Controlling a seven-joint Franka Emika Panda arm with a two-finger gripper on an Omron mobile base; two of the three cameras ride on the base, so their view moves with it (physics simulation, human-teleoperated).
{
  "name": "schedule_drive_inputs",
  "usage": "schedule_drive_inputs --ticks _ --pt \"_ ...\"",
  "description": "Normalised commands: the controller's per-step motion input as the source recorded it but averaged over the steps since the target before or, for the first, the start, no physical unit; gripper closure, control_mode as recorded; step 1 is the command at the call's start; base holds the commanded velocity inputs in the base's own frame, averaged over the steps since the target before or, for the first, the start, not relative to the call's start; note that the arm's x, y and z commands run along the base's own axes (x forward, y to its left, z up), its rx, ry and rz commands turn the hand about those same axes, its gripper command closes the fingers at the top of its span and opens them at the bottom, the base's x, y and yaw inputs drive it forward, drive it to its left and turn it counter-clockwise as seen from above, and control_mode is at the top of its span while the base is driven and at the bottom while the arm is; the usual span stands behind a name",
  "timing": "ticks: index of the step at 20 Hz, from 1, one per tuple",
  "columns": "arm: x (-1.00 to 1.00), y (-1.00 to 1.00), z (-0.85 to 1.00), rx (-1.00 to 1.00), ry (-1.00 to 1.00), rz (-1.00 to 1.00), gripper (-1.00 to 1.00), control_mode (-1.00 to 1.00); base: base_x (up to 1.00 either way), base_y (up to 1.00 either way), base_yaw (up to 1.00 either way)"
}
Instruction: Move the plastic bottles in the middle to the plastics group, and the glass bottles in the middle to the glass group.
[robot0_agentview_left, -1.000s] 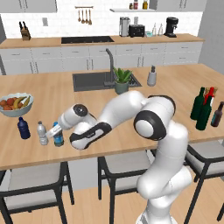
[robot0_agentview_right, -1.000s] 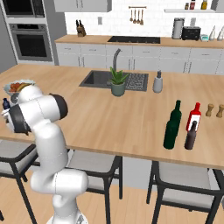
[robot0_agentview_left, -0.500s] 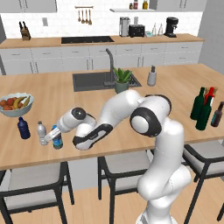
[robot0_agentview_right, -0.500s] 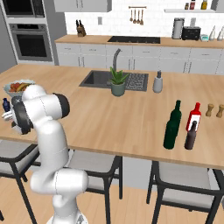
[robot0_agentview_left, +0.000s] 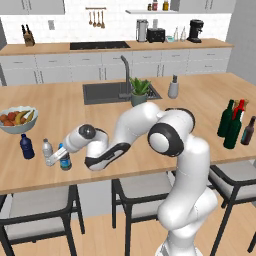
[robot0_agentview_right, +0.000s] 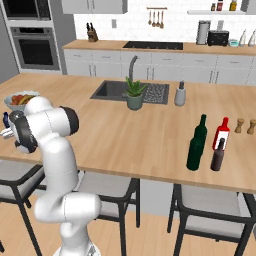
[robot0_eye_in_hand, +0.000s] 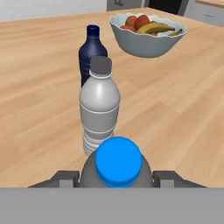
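Between claw (robot0_eye_in_hand: 117, 180) fingers, water bottle (robot0_eye_in_hand: 118, 168) seemingly upright

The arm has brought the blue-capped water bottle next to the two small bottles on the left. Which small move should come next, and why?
Probably open the pincer and release. The blue-capped water bottle stands upright on the counter between the fingers, just beside the silvery-clear bottle, with the navy bottle behind it. It seems already placed in the plastics group, so letting go fits before any retreat.

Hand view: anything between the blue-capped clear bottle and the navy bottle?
Yes: the silvery-clear plastic bottle with a grey cap stands between the blue-capped clear bottle and the dark navy bottle, seen in the hand view.
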Motion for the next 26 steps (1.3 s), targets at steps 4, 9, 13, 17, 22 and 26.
schedule_drive_inputs --ticks 4,9,13,17,22,26 --pt "0.0 0.0 0.0 0.0 0.0 0.0 1.0 -1.0 0.0 0.0 0.0" --pt "0.0 0.0 0.0 0.0 0.0 0.0 1.0 -1.0 0.0 0.0 0.0" --pt "0.0 0.0 0.0 0.0 0.0 0.0 -1.0 -1.0 0.0 0.0 0.0" --pt "0.0 0.0 0.0 0.0 0.0 0.0 -1.0 -1.0 0.0 0.0 0.0" --pt "0.0 0.0 0.0 0.0 0.0 0.0 -1.0 -1.0 0.0 0.0 0.0" --pt "0.0 0.0 0.04 0.0 0.0 0.0 -1.0 -1.0 0.0 0.0 0.0"
